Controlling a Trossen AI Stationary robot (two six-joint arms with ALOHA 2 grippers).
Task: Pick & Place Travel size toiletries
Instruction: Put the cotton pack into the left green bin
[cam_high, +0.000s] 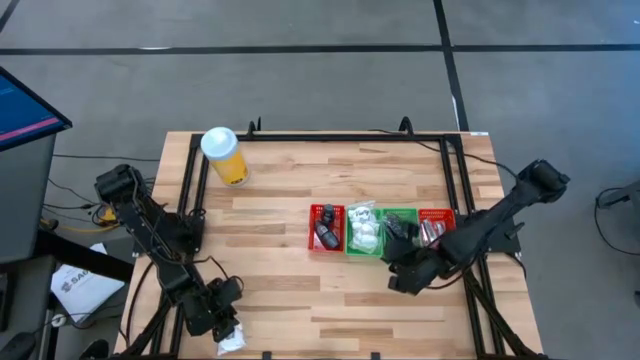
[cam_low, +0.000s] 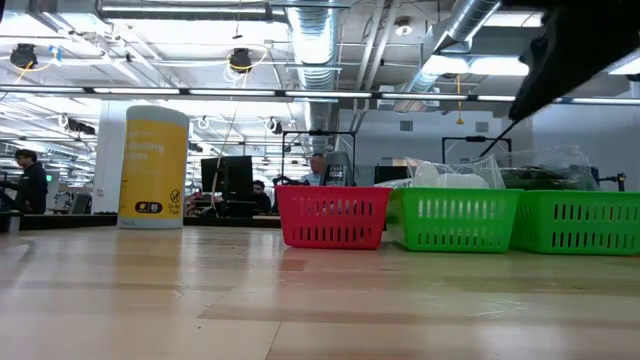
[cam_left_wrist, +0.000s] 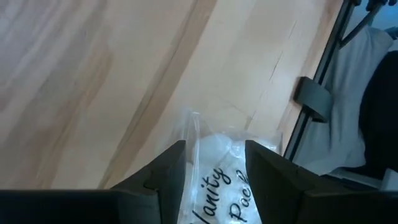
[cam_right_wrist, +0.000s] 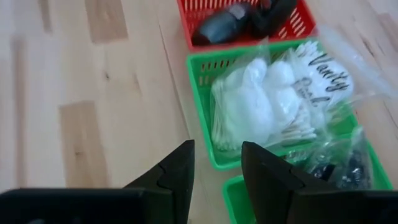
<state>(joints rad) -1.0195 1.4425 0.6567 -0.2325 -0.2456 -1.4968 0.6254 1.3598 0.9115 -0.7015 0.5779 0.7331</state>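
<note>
Floor (cam_high: 300, 70): you're seeing grey with dark lines | ceiling ducts (cam_low: 330, 40): hanging overhead | people (cam_low: 28, 180): sitting behind

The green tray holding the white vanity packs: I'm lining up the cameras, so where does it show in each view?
High view: green tray right of centre, between red tray and a second green one.
Low view: middle basket, right of the red one.
Left wrist view: not in it.
Right wrist view: upper right, below the red tray.
Shared landmark: the red tray.

Two dark jointed arms, black angular pincer fingers (cam_right_wrist: 177, 180).
</note>
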